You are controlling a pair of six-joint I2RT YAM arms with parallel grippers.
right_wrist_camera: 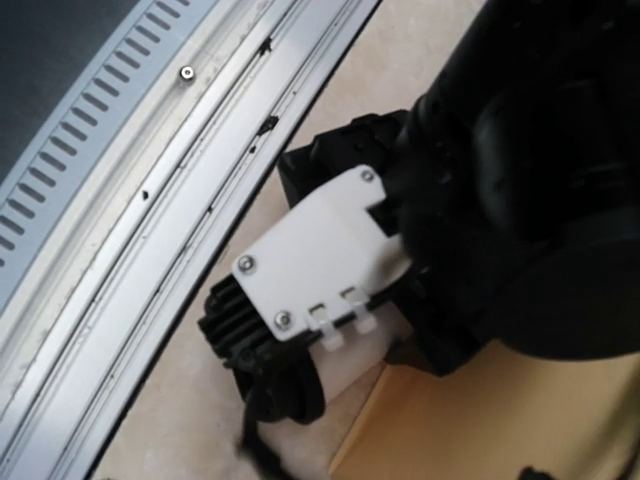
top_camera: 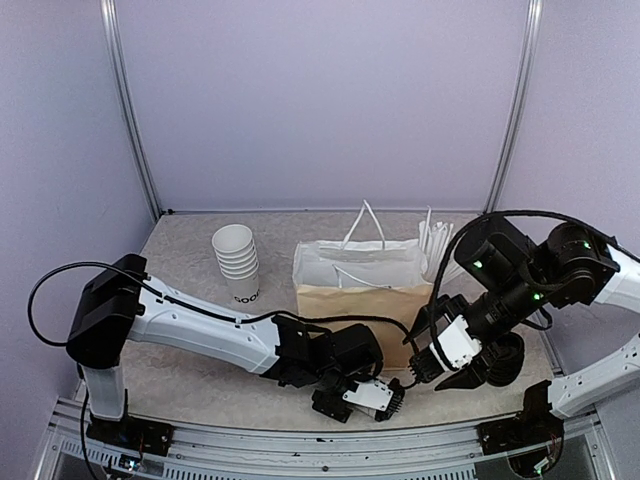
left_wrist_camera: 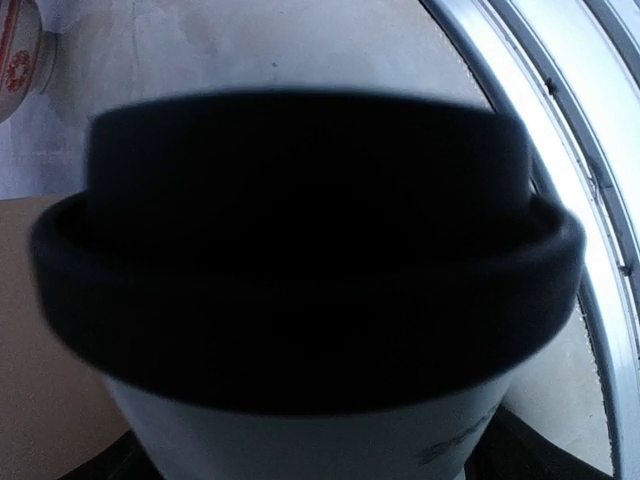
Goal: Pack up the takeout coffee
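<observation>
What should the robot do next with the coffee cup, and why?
Probably lift the coffee cup a little and swing it toward the open paper bag. The cup and its black lid fill the left wrist view, so it seems to sit right at the tip of the left arm, and the bag stands just behind. Whether it is gripped yet, I can't tell.

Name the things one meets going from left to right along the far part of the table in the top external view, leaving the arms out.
Stack of white paper cups → paper bag with white handles → white sticks, standing just past the bag's right edge.
</observation>
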